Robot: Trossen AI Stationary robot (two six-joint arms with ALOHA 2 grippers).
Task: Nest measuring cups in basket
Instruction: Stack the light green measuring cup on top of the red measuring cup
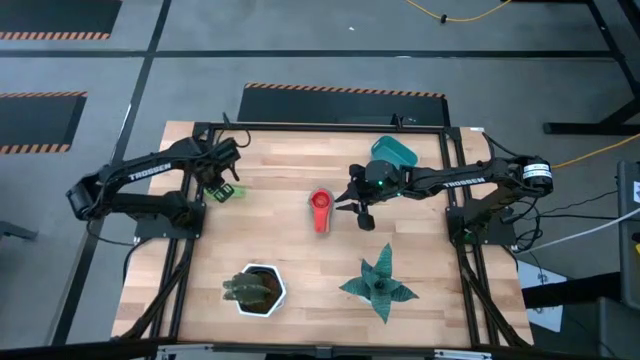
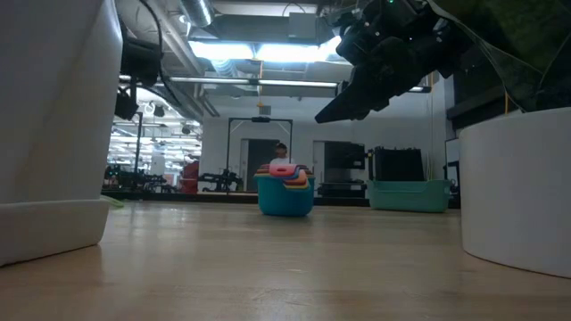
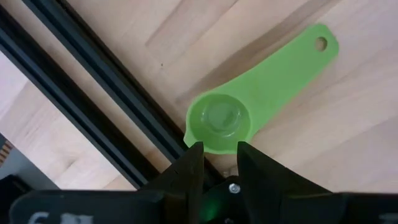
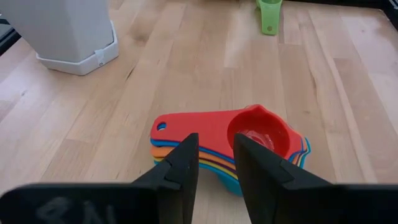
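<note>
**Desk:** Where are the cups right now?

**Me:** Most of them sit in a nested stack near the middle of the table, red cup on top; in my right wrist view I see orange, yellow and blue edges under it. The low view shows the same stack resting on the wood. One green cup lies apart, close to the left frame rail, handle flat on the table.

**Desk:** And the basket?

**Me:** The teal basket stands at the far side of the table, behind my right arm and well apart from the stack. I can see its wall in the low view too.

**Desk:** Grippers?

**Me:** My right gripper hangs just beside the stack, above the table, fingers parted narrowly and holding nothing. My left gripper is at the green cup, its fingertips narrowly apart at the bowl's edge; I can't tell whether they touch it.

**Desk:** Anything else on the table?

**Me:** A white hexagonal pot and a green star-shaped plant, both on the near side.
</note>
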